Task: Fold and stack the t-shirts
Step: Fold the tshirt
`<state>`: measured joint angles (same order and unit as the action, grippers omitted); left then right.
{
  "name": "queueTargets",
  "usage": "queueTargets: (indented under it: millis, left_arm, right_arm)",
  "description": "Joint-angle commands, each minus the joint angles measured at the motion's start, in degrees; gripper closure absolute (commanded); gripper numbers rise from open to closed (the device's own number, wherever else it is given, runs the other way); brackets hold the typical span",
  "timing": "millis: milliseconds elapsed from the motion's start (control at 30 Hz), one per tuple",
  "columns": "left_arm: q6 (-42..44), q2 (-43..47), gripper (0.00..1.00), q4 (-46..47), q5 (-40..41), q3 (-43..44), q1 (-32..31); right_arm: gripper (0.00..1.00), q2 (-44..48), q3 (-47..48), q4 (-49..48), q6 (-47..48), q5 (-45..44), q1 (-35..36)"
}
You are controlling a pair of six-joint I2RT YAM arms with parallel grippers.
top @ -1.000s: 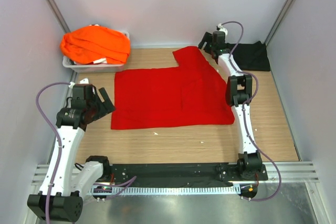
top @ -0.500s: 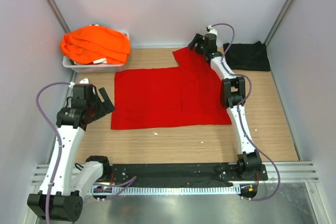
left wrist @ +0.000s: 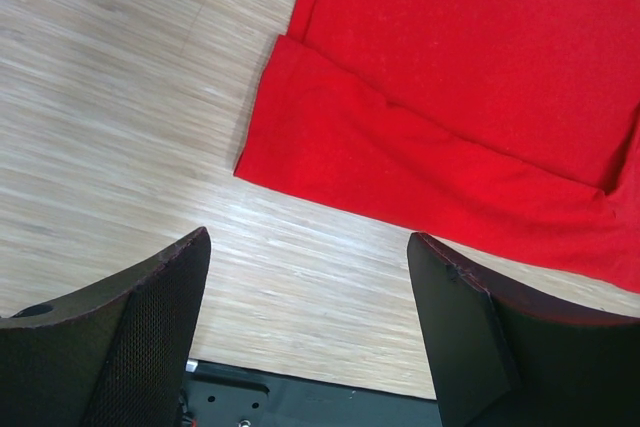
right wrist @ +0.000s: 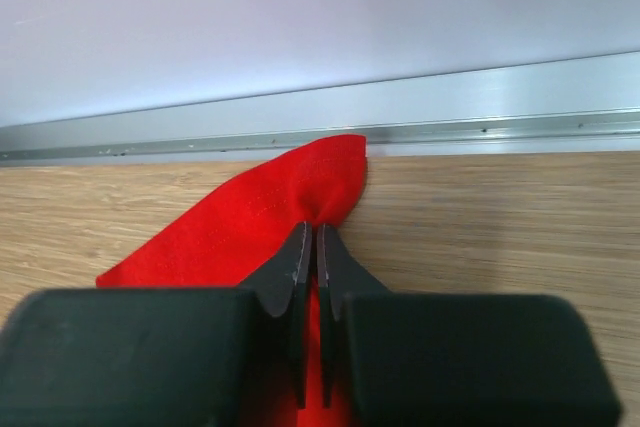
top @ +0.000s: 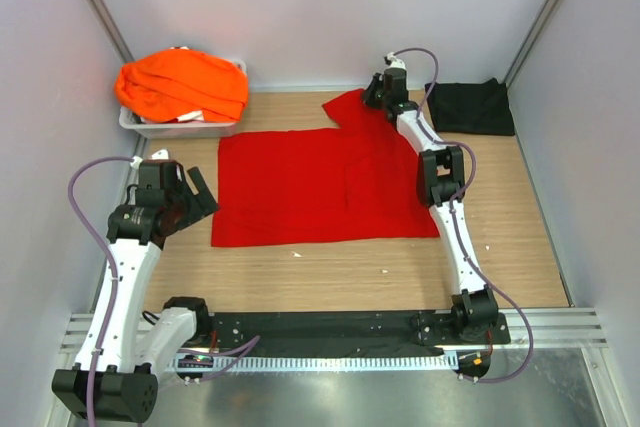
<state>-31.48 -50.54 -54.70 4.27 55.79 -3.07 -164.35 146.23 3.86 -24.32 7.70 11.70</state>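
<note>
Pinching red t-shirt sleeve, right jaws closed, plain only in wrist view, left jaws spread near hem

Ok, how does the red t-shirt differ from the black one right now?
The red t-shirt lies spread wide across the middle of the table; the black t-shirt is a small compact bundle at the far right corner. The right gripper has its jaws shut on the red one's far edge; no gripper holds the black one. Both rest on the wooden tabletop.
</note>
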Motion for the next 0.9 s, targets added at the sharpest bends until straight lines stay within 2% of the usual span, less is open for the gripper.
queueTargets:
  millis: [0,200,267,400,733,867]
  left_arm:
    - [-0.4,0.2,0.2,0.5,0.9,0.1,0.3]
    - [-0.6,-0.6,0.2,0.2,1.2,0.3,0.8]
    - [-0.7,-0.7,0.21,0.3,1.4,0.4,0.8]
    - [-0.8,0.3,0.2,0.5,1.6,0.1,0.8]
    - [-0.9,2.4,0.2,0.7,2.1,-0.1,0.8]
    - [-0.9,3.3,0.2,0.8,1.9,-0.2,0.8]
  right_arm:
    - [0.99,1.3,0.0,0.0,1.5,-0.5,-0.4]
    - [0.99,5.2,-3.1,-3.6,5.4,0.3,-0.5]
    - [0.99,7.9,-6.7,-7.6,8.3,2.6,-0.5]
    - [0.99,13.1,-10.0,-8.3,13.2,7.7,-0.5]
    - [0.99,32.6,-32.6,-7.1,22.2,18.7,0.1]
    - [0.99,41.6,-43.0,-5.4,27.2,18.7,1.6]
